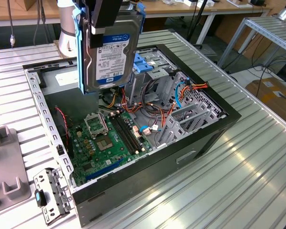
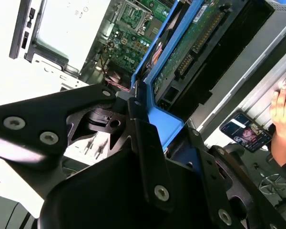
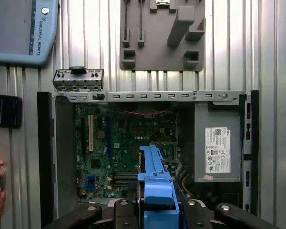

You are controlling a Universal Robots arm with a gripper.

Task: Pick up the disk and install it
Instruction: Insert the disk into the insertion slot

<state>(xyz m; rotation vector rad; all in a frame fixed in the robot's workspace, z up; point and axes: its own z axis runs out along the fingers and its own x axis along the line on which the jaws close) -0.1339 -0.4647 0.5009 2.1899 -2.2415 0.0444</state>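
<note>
- The claw [image 1: 100,28] was clamped on the disk [image 1: 109,59], with one black finger pressed flat on the white label side.
- The disk hung upright in the air, right above the open computer case [image 1: 214,125], and touched nothing inside it.
- The disk looked like hard metal that would not bend, and I think it was heavy for its size. Its flat sides looked smooth, so it could slip if the squeeze was weak. A bump or a drop would likely hurt it.
- The best place to hold it seemed to be the two big flat sides, near one end, just as the claw did. The blue rails [image 2: 157,112] looked bendy. The small circuit board [image 2: 190,45] on its back looked easy to scratch.
- Inside the case lay a big green board [image 1: 105,138], a bunch of orange and red wires [image 1: 150,107], a grey metal box [image 3: 217,148] with a white sticker, and a metal cage [image 1: 156,71] with blue clips [image 1: 142,64].
- Farther off, on the ribbed counter [image 1: 238,181], sat a small metal bracket [image 1: 50,195] and a grey block [image 1: 5,176], both beside the case.
</note>
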